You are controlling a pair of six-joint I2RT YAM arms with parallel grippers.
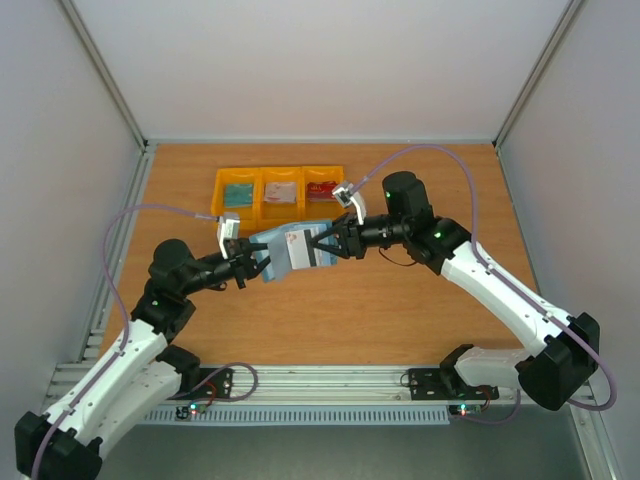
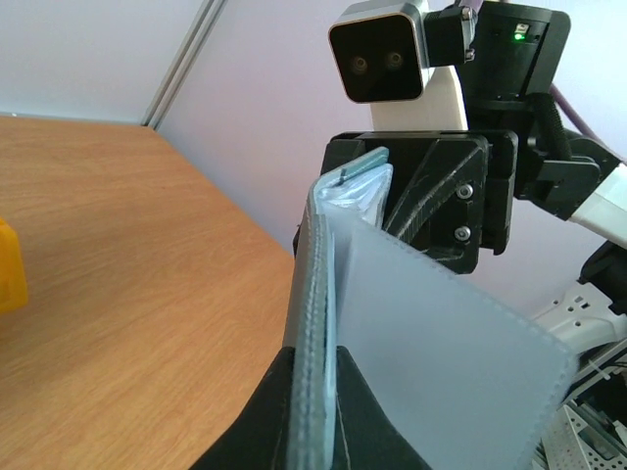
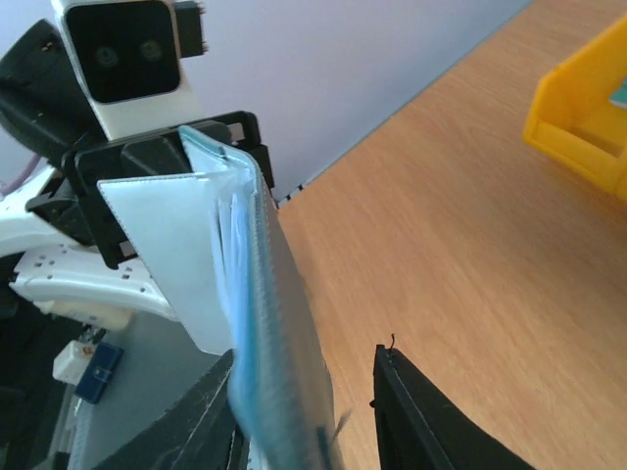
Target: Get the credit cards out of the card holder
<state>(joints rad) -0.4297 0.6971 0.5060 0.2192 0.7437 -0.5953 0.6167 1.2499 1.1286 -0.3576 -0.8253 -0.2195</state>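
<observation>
The teal-blue card holder [image 1: 295,248] hangs folded open in the air between both arms, above the table's middle. My left gripper [image 1: 258,262] is shut on one end of it; in the left wrist view its edge [image 2: 315,323] runs up between the jaws and a pale flap [image 2: 441,352] spreads to the right. My right gripper [image 1: 325,245] stands open around the opposite end [image 3: 274,323], which leans on one finger with a gap to the other finger [image 3: 421,421]. Teal [image 1: 238,193], whitish [image 1: 282,194] and red [image 1: 320,187] credit cards lie in the bins. A white card with a black stripe is inside the holder.
A row of three yellow bins [image 1: 278,177] stands at the back of the wooden table, just behind the grippers; one bin corner [image 3: 583,108] shows in the right wrist view. Grey walls enclose the table on three sides.
</observation>
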